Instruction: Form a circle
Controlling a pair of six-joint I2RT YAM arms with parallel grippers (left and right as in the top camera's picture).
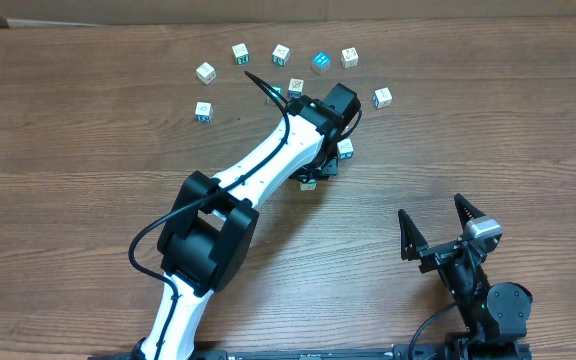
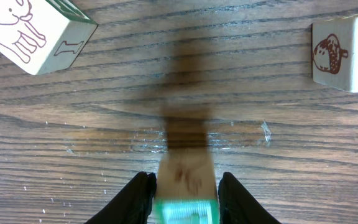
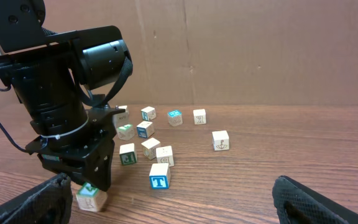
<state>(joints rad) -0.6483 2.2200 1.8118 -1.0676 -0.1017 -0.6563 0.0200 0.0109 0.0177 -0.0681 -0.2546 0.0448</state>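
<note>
Curving along the far part of the table [image 1: 88, 150], the circle [image 1: 281, 54] is only an open arc of small cubes. Most are white, with a teal cube [image 1: 320, 62] among them, and a few strays lie inside the arc and on its near side. At that near side the left gripper [image 2: 187, 180] points down with a blurred cube [image 3: 91, 199] between its fingers. They stand tight to its sides, but whether they press it I cannot tell. The right gripper [image 1: 431, 207] is well apart at the near right, jaws spread wide and holding nothing.

The surface is brown wood grain, and behind it stands a plain brown wall [image 3: 260, 50].

Overhead, the left arm [image 1: 268, 160] covers its own fingers and most of that cube. The left wrist view shows fine scratches [image 2: 135, 140] in the wood. It also shows a cube with an elephant drawing [image 2: 27, 31] at upper left and a cube with a brown fruit-like drawing [image 2: 344, 53] at upper right. The right wrist view shows the wall and a blue T cube [image 3: 158, 176].
</note>
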